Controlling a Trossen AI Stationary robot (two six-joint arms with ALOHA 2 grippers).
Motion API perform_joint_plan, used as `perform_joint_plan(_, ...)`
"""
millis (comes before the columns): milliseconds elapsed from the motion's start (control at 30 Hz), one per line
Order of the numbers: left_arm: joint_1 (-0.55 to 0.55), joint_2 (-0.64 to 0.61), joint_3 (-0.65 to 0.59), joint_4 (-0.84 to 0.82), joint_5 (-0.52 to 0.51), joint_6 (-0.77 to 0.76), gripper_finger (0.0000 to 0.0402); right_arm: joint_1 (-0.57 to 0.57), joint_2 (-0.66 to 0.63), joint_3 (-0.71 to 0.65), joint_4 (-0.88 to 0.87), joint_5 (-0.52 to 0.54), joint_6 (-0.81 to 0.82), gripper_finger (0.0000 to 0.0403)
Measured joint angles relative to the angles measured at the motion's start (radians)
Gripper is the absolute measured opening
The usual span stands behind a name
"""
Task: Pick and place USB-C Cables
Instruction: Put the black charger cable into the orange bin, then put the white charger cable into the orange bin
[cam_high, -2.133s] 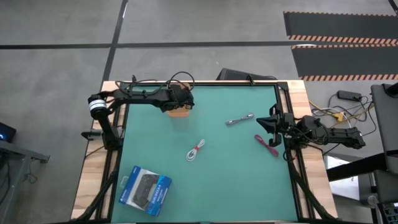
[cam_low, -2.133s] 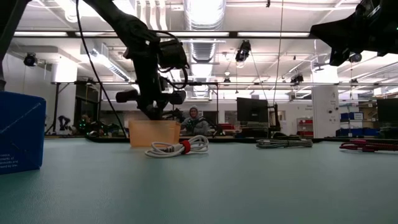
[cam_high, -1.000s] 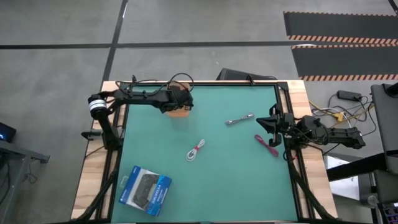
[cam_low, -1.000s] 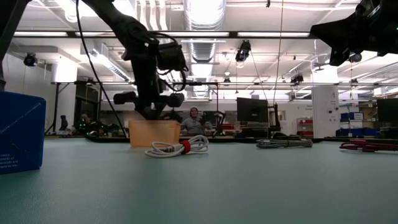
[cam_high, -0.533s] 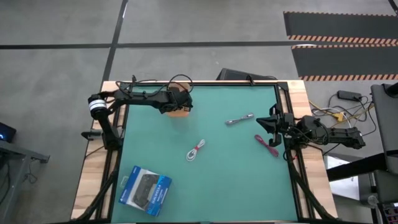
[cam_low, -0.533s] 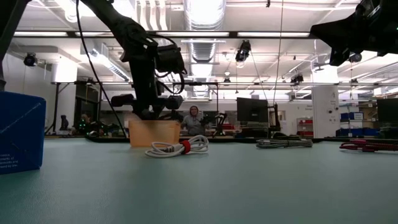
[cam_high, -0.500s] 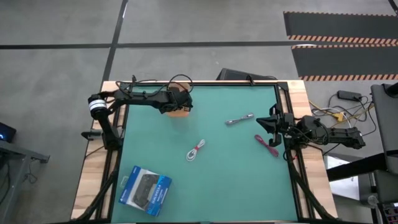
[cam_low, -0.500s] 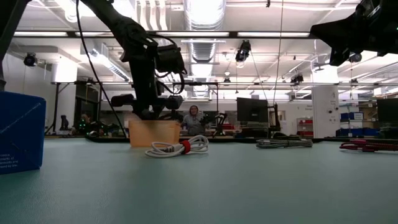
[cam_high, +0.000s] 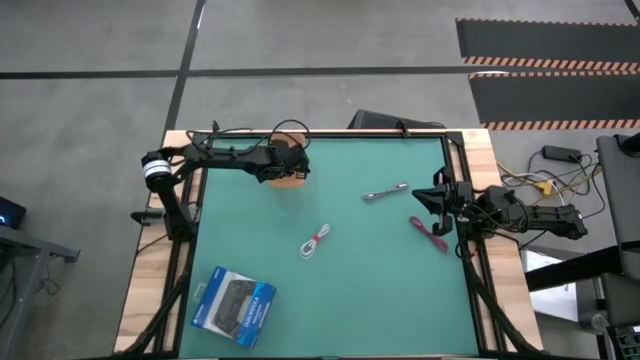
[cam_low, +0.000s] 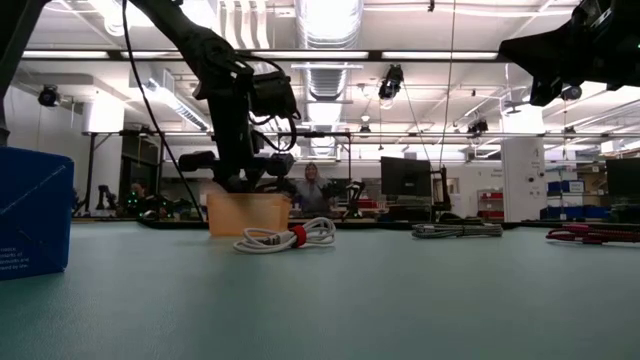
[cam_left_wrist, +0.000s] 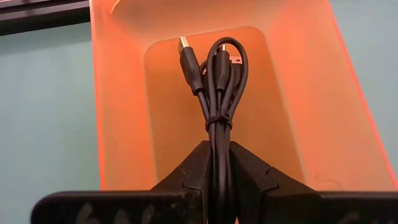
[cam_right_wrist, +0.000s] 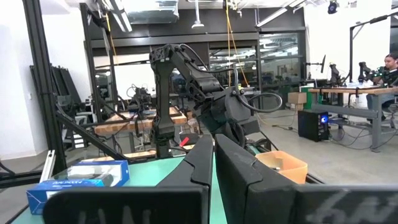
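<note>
Your left gripper (cam_left_wrist: 219, 163) is clamped on the black cable (cam_left_wrist: 217, 87), dangling it inside the orange bin (cam_left_wrist: 124, 93) directly below; right gripper (cam_right_wrist: 213, 163) closed, empty.

Four short bundled cables show in all: one white cable (cam_high: 315, 241), one silver-grey cable (cam_high: 385, 191) and one magenta-pink cable (cam_high: 429, 233) lie on the green tabletop (cam_high: 380, 290), and one black cable (cam_left_wrist: 217, 87) hangs over the single translucent orange bin (cam_left_wrist: 124, 93). There is one blue-and-black box (cam_high: 234, 305). Two dark arms carry one pincer each.
</note>
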Motion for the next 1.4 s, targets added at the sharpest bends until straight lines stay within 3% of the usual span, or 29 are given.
perform_joint_plan(1033, 0.0, 0.0, 0.0, 0.0, 0.0, 0.004, 0.0034, 0.0, 0.0, 0.0, 0.0, 0.0, 0.0, 0.0009)
perform_joint_plan(1400, 0.0, 0.0, 0.0, -0.001, 0.003, 0.008, 0.0122, 0.0, 0.0, 0.0, 0.003, 0.0, 0.0, 0.0009)
